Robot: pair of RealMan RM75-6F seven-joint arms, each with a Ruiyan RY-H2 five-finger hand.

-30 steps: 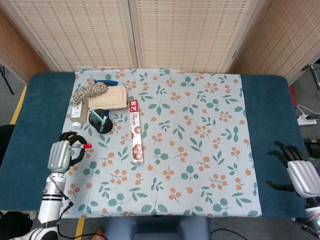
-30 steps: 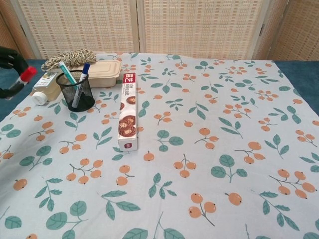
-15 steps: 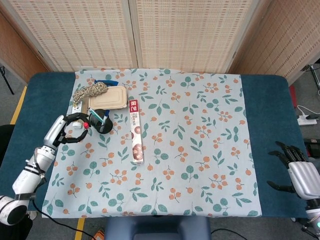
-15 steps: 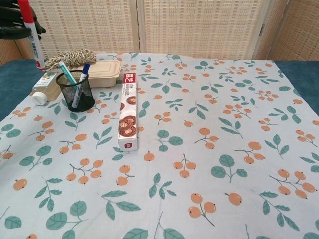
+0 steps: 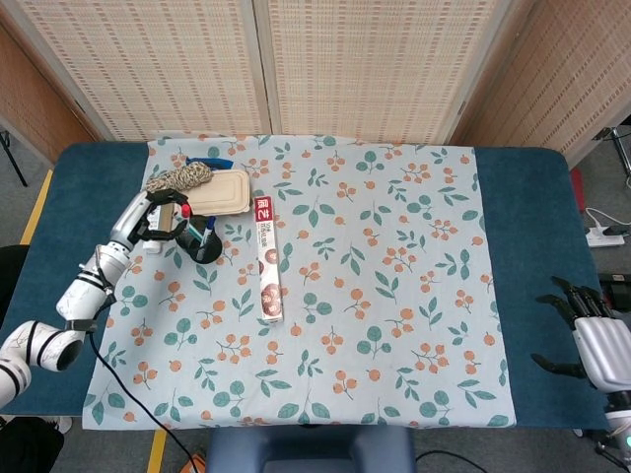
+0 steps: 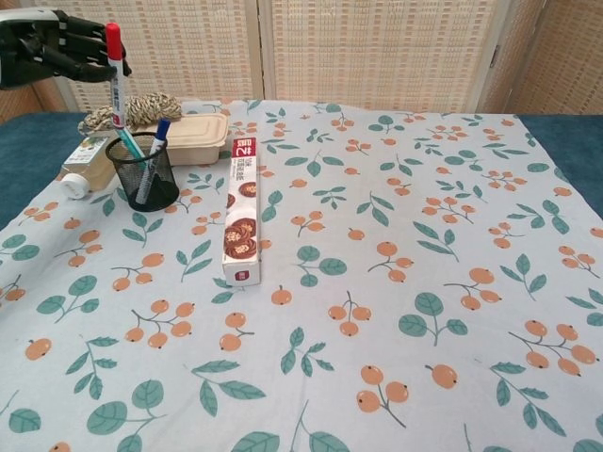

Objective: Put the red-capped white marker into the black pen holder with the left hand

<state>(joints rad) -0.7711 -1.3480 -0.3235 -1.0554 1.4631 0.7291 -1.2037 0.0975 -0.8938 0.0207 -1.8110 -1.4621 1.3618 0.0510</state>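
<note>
My left hand [image 6: 57, 47] holds the red-capped white marker [image 6: 115, 80] upright, red cap on top, above and a little left of the black pen holder [image 6: 146, 174]. The marker's lower end hangs just over the holder's rim. In the head view the left hand [image 5: 158, 217] sits right beside the black pen holder [image 5: 200, 241], which has two blue pens in it. My right hand [image 5: 592, 340] hovers open over the blue cloth at the far right edge, away from everything.
A beige lunch box [image 6: 193, 137], a coil of rope [image 6: 132, 110] and a small bottle [image 6: 85, 165] crowd behind and left of the holder. A long chocolate box [image 6: 242, 212] lies to its right. The floral tablecloth [image 6: 396, 282] stretches beyond.
My left hand has carried the marker right and forward, from left of the holder to just above its rim. The right hand has barely moved.
</note>
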